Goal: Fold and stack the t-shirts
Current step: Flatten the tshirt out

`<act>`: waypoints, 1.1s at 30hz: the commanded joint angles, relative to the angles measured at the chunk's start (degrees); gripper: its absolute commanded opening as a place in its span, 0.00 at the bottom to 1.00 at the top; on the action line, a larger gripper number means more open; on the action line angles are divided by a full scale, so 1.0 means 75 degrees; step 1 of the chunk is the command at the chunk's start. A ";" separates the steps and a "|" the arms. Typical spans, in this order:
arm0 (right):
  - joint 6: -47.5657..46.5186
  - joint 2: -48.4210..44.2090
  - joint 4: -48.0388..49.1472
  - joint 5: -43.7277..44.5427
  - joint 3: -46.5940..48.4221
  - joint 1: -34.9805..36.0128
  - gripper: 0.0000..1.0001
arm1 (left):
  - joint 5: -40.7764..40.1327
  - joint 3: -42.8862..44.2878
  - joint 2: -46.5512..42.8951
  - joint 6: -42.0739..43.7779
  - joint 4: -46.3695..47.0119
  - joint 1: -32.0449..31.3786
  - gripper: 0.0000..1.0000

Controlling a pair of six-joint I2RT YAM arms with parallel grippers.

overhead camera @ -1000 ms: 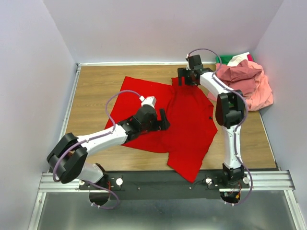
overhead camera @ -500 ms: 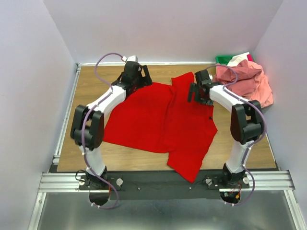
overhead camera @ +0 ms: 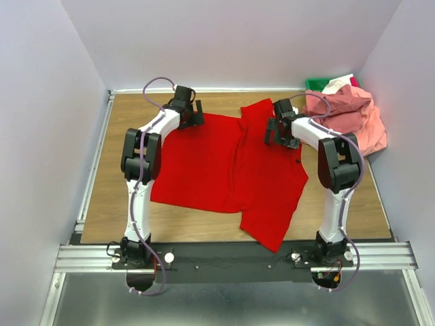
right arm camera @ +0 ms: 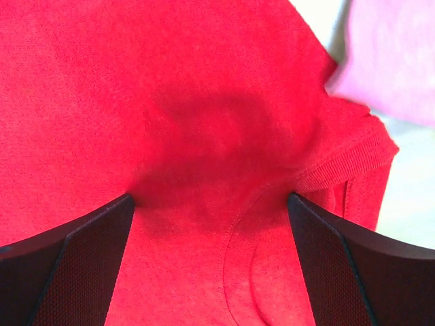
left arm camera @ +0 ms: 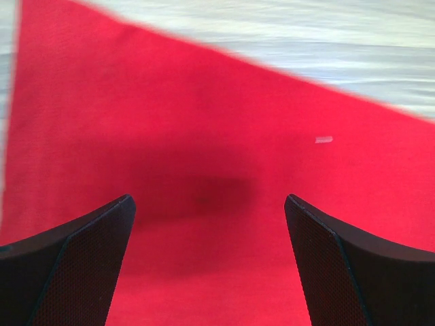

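Note:
A bright red t-shirt (overhead camera: 231, 170) lies spread on the wooden table, partly folded over on its right side. My left gripper (overhead camera: 192, 117) is open just above the shirt's far left corner; in the left wrist view its fingers (left arm camera: 75, 265) frame flat red cloth (left arm camera: 211, 136). My right gripper (overhead camera: 277, 133) is open, low over the shirt's far right part near the collar; red cloth (right arm camera: 204, 136) with a seam and ribbed collar (right arm camera: 353, 159) lies between its fingers (right arm camera: 353, 272). A heap of salmon pink t-shirts (overhead camera: 346, 112) sits at the far right.
A green bin (overhead camera: 315, 83) stands at the back right corner, mostly hidden behind the pink heap, with white cloth (overhead camera: 340, 83) on it. Walls enclose the table (overhead camera: 122, 197) on three sides. A metal rail (overhead camera: 231, 257) runs along the near edge.
My left arm swung from mid-table to the shirt's far left corner. My right gripper moved nearer and down onto the shirt's collar area. The shirt has shifted slightly.

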 commanded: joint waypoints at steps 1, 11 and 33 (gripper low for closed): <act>-0.0320 0.0687 0.0015 -0.0190 0.0539 -0.0050 1.00 | 0.0249 0.0221 0.0219 0.0441 -0.0362 0.0459 0.98; -0.0344 0.2199 0.0004 -0.0625 0.2519 -0.0050 1.00 | 0.0190 0.1110 0.0851 0.0383 -0.0947 0.1221 0.99; -0.0412 0.3758 0.0004 -0.0882 0.5004 -0.0413 1.00 | 0.0598 0.2400 0.1637 0.0348 -0.1359 0.1995 0.99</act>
